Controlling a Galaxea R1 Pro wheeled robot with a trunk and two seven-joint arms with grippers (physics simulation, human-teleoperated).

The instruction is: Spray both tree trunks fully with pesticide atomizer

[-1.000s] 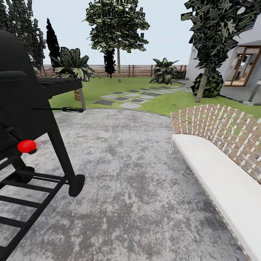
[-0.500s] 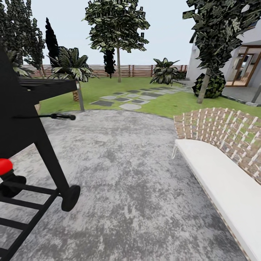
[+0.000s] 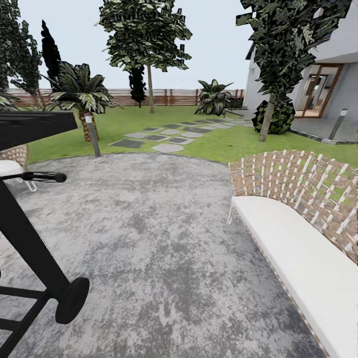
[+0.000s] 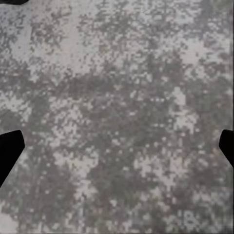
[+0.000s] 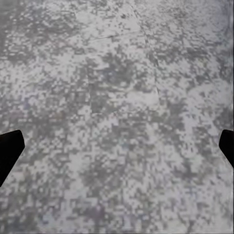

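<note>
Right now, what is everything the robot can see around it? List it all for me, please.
Patio floor: one, mottled grey, underfoot and ahead.
Barbecue grill: one, black, on wheels, at the left edge.
Bench: one, white seat with woven brown back, at the right.
Chair: one, woven brown with white seat, behind the grill, partly hidden.
Lawn: green, beyond the patio.
Stepping slabs: several, grey, crossing the lawn.
Tall trees: two, grey-brown trunks, one far centre, one right near the house.
Palms: two, green, left and centre.
Fence: one, brown slats, at the back.
House: one, grey-white, far right.
Gripper fingertips: dark, at the edges of both wrist views, left and right, spread wide over paving.
</note>
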